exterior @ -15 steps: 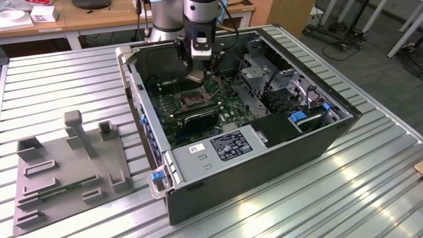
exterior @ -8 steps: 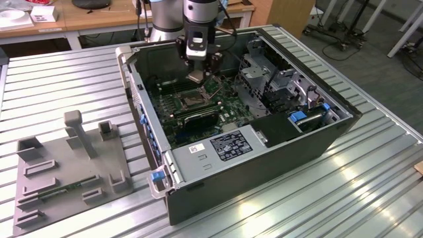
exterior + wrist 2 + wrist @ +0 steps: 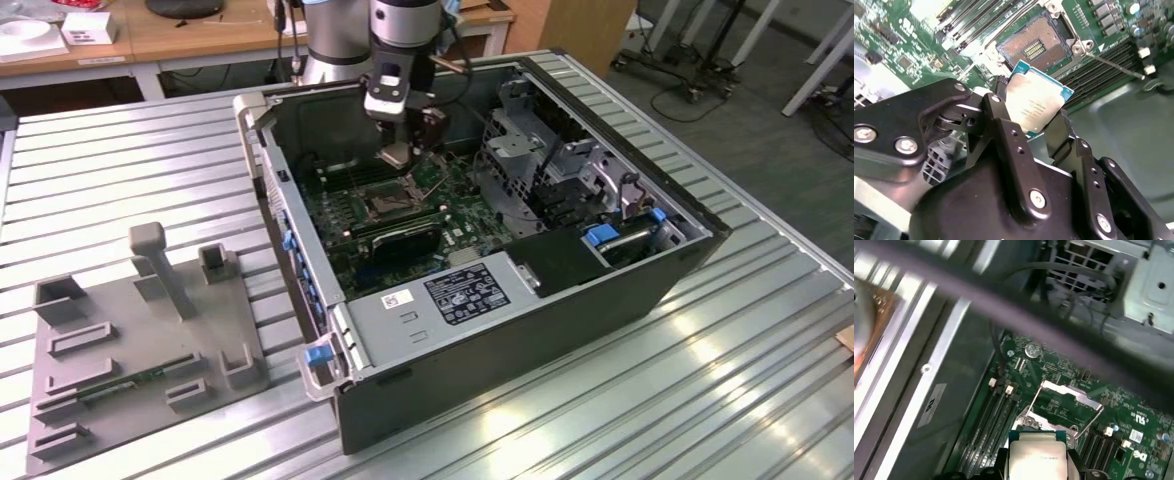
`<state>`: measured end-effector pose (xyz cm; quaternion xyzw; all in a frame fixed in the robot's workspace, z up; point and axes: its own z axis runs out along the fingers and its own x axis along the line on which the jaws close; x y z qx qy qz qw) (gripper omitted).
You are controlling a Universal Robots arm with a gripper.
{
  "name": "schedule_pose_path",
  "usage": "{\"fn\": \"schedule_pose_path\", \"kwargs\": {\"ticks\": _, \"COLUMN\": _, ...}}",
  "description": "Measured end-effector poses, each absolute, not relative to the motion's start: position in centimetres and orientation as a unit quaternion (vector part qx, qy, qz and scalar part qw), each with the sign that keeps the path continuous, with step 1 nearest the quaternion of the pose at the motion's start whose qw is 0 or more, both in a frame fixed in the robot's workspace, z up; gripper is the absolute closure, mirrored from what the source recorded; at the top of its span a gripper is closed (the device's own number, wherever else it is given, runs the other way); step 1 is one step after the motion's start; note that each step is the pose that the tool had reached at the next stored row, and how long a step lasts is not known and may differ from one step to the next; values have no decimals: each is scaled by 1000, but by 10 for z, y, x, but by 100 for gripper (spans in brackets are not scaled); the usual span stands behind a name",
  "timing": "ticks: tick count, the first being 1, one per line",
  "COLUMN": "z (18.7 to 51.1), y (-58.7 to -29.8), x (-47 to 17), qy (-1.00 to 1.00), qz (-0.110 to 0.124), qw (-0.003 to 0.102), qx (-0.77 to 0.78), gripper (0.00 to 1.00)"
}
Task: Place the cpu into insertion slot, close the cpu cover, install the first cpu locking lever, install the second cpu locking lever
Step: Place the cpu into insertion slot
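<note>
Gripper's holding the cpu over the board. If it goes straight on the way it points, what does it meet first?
Most likely the open cpu socket: in the second wrist view it lies just beyond the cpu held in the gripper, with nothing between. Depth is unclear.

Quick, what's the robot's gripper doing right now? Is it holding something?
Gripper: closed on the cpu, holding it near the open socket.

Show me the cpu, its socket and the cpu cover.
cpu (image 3: 1035,102): second wrist view, its silver face.
socket (image 3: 1034,47): second wrist view, its middle.
cpu cover (image 3: 1071,394): first wrist view, its metal frame.
</note>
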<state>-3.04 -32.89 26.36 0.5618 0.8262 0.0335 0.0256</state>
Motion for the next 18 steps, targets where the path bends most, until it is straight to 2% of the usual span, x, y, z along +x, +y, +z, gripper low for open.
{"fn": "schedule_pose_path", "kwargs": {"ticks": 18, "z": 261, "y": -329, "x": -31, "qy": 752, "qz": 30, "qw": 29, "qx": 657, "gripper": 46}}
